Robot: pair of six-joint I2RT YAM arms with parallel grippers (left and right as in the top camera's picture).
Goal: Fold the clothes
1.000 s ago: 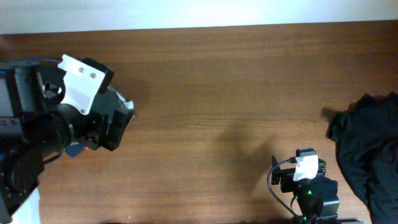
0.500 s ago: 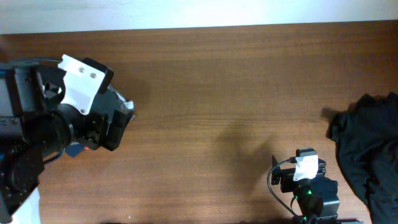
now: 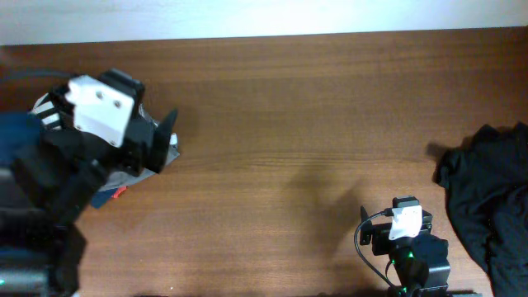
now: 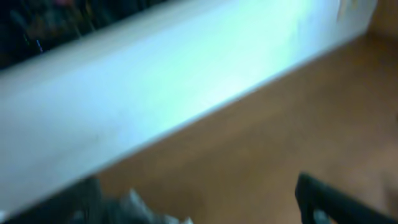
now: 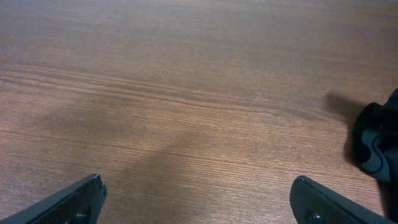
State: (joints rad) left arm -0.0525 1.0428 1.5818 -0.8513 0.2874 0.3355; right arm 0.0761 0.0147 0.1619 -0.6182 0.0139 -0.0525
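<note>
black clothes (image 3: 488,194) lay heaped at right edge of surface (image 3: 289,99). right tool (image 5: 196,183) released, fingers wide, near front edge. left tool (image 3: 163,142) by left edge, blurred; fingers wide.

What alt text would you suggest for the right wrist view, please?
Bare brown wooden table fills the frame, with a crumpled black garment at the right edge. The right pincer is open and empty, its dark fingertips in the bottom corners.

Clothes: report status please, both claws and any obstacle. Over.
Right claw open, empty. Left claw blurred, open. Black clothes heaped far right, untouched. Path from right claw looks clear.
</note>
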